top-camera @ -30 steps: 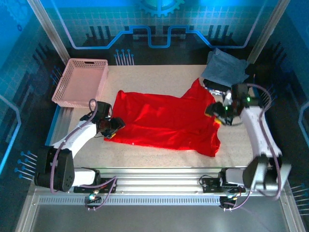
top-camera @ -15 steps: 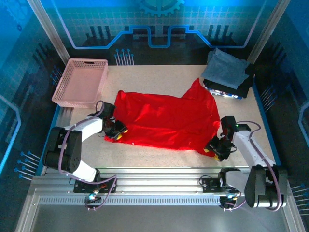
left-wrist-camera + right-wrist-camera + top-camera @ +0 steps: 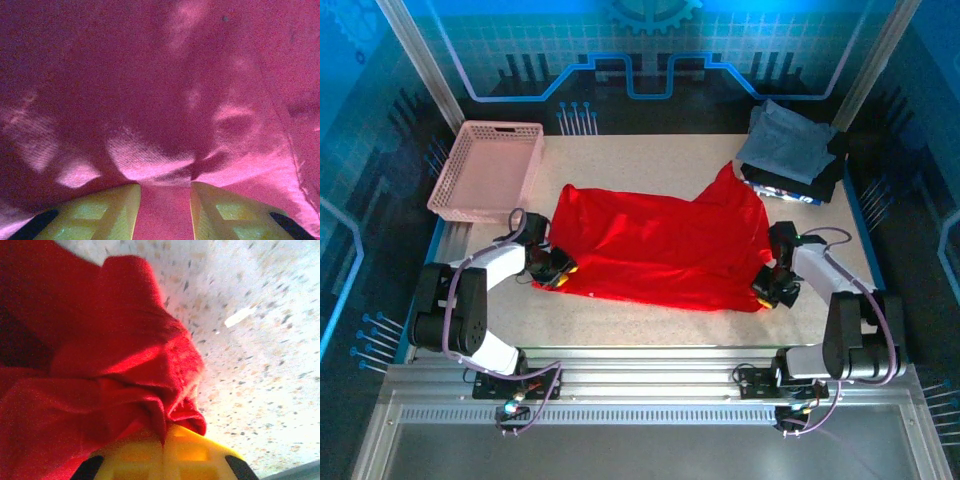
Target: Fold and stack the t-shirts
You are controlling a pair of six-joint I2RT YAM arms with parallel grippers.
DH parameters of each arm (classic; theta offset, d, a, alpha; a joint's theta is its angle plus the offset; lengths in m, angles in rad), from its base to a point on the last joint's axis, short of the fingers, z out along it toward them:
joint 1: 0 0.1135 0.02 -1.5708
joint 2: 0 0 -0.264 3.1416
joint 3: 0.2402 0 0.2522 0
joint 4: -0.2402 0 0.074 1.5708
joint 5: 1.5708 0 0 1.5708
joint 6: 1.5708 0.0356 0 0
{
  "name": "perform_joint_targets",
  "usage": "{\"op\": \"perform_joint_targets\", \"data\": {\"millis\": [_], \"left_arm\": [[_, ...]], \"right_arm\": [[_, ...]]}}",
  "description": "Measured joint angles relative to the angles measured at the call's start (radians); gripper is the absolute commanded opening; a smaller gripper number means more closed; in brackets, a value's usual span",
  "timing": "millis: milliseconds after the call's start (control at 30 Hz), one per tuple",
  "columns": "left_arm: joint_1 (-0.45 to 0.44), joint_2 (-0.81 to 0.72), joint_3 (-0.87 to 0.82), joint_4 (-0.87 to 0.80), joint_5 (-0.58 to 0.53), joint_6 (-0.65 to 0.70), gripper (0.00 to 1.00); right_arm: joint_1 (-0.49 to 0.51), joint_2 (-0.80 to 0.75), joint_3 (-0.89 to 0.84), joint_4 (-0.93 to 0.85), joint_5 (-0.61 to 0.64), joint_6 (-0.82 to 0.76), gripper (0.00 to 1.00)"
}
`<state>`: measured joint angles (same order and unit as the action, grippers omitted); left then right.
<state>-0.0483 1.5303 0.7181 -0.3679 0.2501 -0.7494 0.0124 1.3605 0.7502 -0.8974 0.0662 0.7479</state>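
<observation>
The red t-shirt (image 3: 660,245) lies spread across the middle of the worktop (image 3: 650,160), with one sleeve reaching toward 1 o'clock. The left end effector (image 3: 558,272) sits low at the shirt's 8 o'clock corner. In the left wrist view its yellow fingers (image 3: 110,210) stand partly apart. A fold of red cloth fills the gap and wrinkles run into it, so it seems to be pinching the hem, though the view is too close to be sure. The right end effector (image 3: 772,290) is at the shirt's 4 o'clock corner. Its jaws are pressed together on a bunched corner of the cloth, with speckled worktop just beside it. At 1 o'clock on the worktop a folded grey-blue shirt (image 3: 785,140) rests on a dark shirt (image 3: 823,178). A pink basket (image 3: 485,170) stands at 10 o'clock, apart from the red t-shirt.
</observation>
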Motion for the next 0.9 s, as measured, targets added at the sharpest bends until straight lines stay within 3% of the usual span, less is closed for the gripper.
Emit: {"op": "perform_joint_targets", "data": {"millis": [167, 300, 367, 433, 567, 700, 900], "left_arm": [[0.000, -0.007, -0.005, 0.001, -0.002, 0.019, 0.36], [0.000, -0.013, -0.010, 0.011, 0.005, 0.026, 0.45], [0.000, -0.016, -0.010, 0.018, 0.014, 0.031, 0.52], [-0.005, -0.029, -0.012, 0.021, 0.018, 0.037, 0.58], [-0.018, -0.082, -0.013, -0.016, 0.018, 0.023, 0.65], [-0.064, -0.135, 0.036, -0.079, 0.017, -0.007, 0.68], [-0.101, -0.216, 0.164, -0.109, 0.016, -0.010, 0.72]], "right_arm": [[0.000, -0.061, -0.015, -0.040, 0.036, -0.011, 0.01], [0.000, -0.043, -0.032, -0.038, 0.038, -0.008, 0.17], [0.000, -0.018, -0.032, -0.025, 0.039, 0.002, 0.35], [0.000, -0.014, -0.032, -0.024, 0.040, -0.002, 0.43], [0.020, -0.058, 0.014, -0.074, 0.066, 0.000, 0.50], [0.105, -0.114, 0.157, -0.123, 0.071, -0.005, 0.55], [0.236, -0.082, 0.245, -0.045, -0.055, 0.034, 0.55]]}}
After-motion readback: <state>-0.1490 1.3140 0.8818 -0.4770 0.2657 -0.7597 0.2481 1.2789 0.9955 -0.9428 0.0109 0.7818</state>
